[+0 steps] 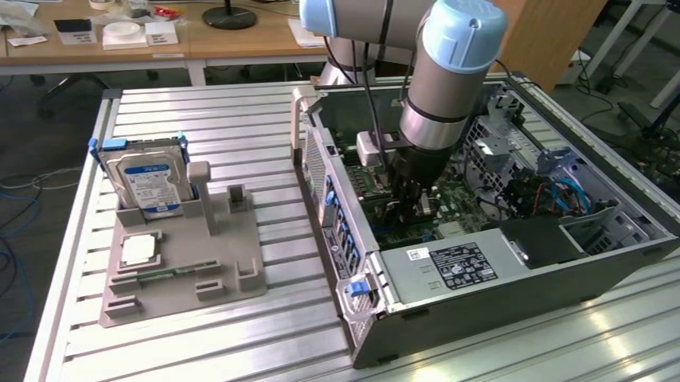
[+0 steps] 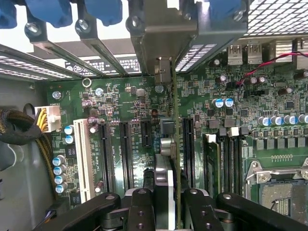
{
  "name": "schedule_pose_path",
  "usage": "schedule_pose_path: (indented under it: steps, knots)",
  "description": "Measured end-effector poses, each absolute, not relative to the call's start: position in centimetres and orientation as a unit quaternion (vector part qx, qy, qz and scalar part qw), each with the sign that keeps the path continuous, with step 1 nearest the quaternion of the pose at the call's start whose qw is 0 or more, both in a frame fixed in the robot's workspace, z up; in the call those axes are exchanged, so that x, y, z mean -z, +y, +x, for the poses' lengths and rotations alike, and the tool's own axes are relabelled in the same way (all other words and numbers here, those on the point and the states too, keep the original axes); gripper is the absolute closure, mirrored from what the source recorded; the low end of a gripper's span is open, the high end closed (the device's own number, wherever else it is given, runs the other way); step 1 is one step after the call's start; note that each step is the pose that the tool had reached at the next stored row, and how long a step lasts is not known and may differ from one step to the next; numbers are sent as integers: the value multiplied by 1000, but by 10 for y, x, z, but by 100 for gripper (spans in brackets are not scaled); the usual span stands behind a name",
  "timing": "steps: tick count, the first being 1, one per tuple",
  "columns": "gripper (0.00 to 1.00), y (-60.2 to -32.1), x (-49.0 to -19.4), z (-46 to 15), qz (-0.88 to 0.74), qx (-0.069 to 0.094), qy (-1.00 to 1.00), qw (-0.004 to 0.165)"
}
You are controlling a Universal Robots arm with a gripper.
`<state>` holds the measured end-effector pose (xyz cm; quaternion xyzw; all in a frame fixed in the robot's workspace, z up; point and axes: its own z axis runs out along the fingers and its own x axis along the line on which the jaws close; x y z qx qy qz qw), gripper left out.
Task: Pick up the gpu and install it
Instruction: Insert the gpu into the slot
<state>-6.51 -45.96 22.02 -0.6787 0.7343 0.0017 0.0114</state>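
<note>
End effector [image 2: 169, 211] clamped shut on gpu [image 2: 165, 180], held edge-on over motherboard [image 2: 120, 96] w/ PCIe slots [image 2: 126, 154]. Risk: card off-line w/ slot, so edge jams or bends.

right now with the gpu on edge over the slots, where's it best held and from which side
By the edge away from the motherboard, from above, with the tool pinching its two flat faces. The gpu is thin and stands edge-on over the slots, so its faces offer parallel surfaces, and this leaves the lower edge free to meet a slot. The tool appears to hold it so.
</note>
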Motion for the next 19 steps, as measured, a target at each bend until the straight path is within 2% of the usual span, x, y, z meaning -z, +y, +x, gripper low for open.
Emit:
schedule_pose_path:
  steps: [19]
  knots:
    - [72, -460, -224, -65, -679, -2, 734, 12]
